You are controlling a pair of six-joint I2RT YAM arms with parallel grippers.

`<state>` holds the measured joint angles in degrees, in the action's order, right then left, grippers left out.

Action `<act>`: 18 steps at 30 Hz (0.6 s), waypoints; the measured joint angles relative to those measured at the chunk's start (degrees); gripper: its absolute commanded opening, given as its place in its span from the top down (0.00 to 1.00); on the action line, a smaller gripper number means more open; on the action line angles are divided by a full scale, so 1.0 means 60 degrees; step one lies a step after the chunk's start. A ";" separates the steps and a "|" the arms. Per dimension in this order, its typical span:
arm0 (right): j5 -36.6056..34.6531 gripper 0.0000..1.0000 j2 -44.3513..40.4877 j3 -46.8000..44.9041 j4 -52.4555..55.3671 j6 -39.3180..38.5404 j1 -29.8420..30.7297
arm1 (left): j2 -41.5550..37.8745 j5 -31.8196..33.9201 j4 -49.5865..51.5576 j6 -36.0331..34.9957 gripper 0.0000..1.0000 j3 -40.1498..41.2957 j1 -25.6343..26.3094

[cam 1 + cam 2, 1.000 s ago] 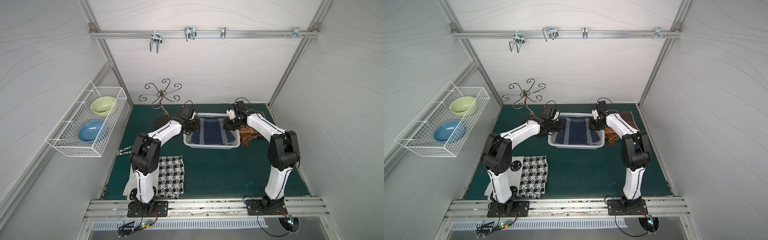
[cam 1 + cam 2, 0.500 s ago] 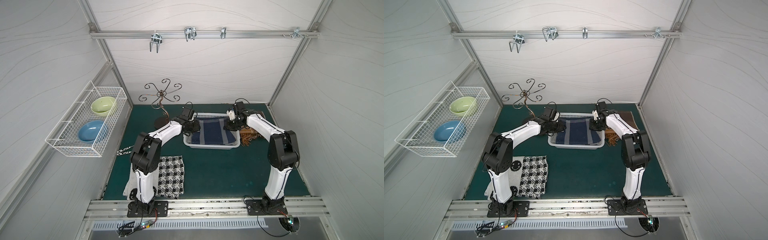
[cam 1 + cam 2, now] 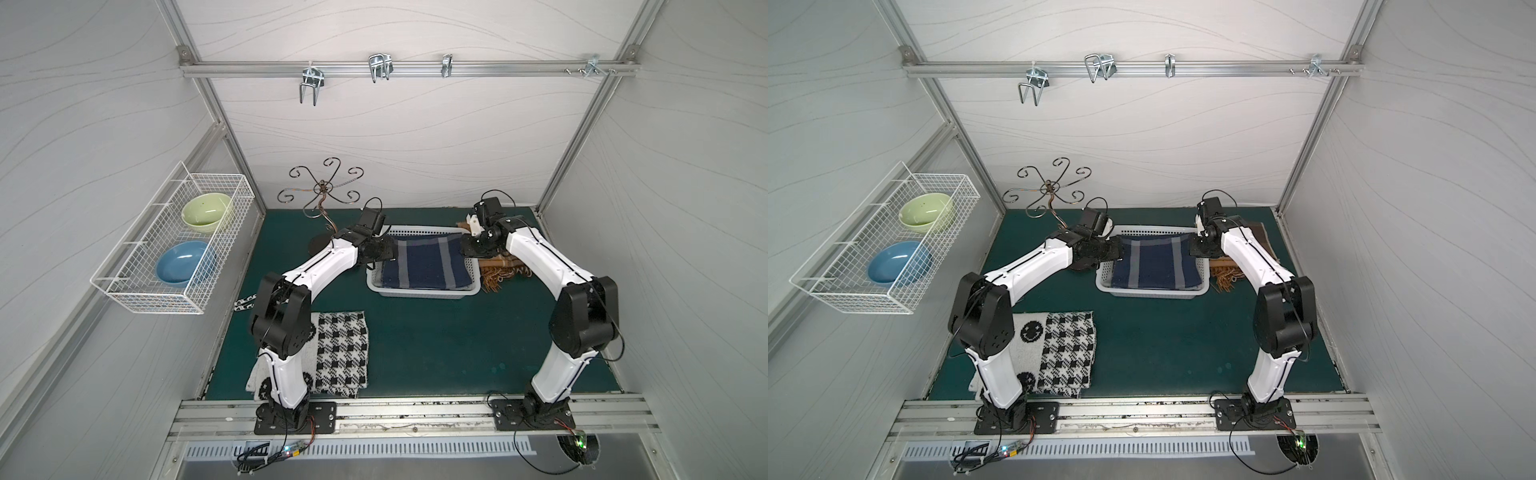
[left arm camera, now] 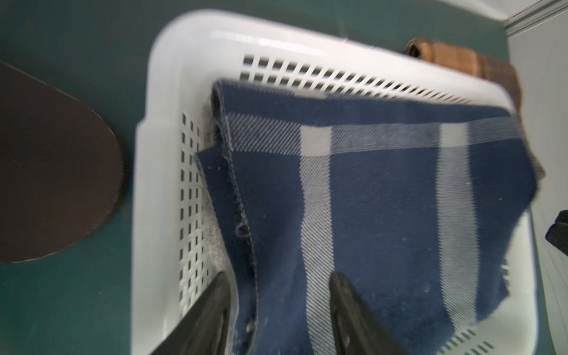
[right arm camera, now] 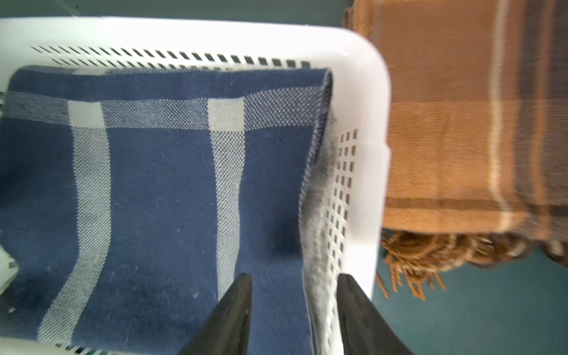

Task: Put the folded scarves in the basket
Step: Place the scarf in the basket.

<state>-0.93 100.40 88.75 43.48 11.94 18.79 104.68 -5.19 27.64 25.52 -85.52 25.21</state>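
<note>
While one folded scarf [image 3: 428, 262] fills one basket [image 3: 419, 294], left jaws, right jaws parted.

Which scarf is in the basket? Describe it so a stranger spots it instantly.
At the far end of the green mat sits a white perforated basket. The folded scarf inside it is navy with pale stripes, unlike the brown fringed scarf beside the basket.

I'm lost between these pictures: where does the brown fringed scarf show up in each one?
Top view: brown scarf on the mat beside the basket.
Top view: same spot.
Left wrist: beyond the basket's rim.
Right wrist: beside the basket.
Shared landmark: the basket.
</note>
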 measured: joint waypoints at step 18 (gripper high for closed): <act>0.2029 0.58 0.1632 0.0113 -0.0510 0.0364 0.0135 | 0.0721 -0.0750 -0.0845 0.0255 0.54 0.0200 0.0667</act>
<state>11.25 110.19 89.43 40.42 14.13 19.59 109.01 -9.69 22.57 27.05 -84.31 29.21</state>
